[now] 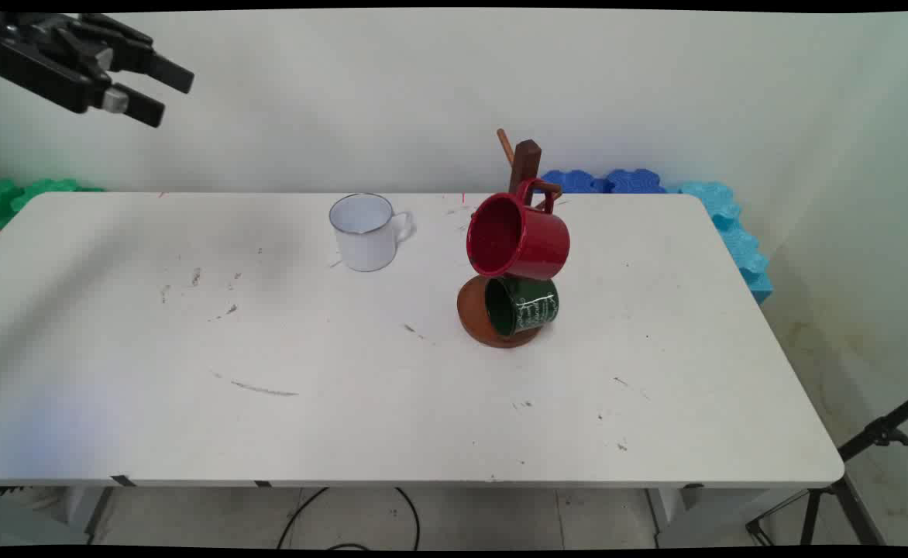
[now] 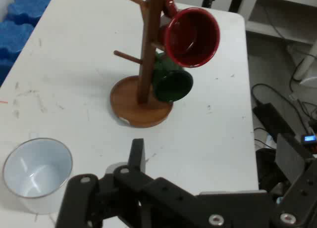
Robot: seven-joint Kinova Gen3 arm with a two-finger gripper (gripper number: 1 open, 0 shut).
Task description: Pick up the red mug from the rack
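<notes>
White enamel mug (image 1: 365,231) upright on white table (image 1: 190,403), left of round-based wooden mug tree (image 2: 143,102) | glossy red mug (image 1: 517,236), dark green mug (image 1: 522,305) hung there | black two-finger gripper (image 1: 167,94) raised upper left, empty, fingers apart | both views show bare pegs

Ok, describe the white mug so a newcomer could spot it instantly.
On the white table, look toward the far edge, left of the wooden mug tree. The white mug stands upright on the tabletop, alone; the red mug and green mug hang from the tree.
</notes>
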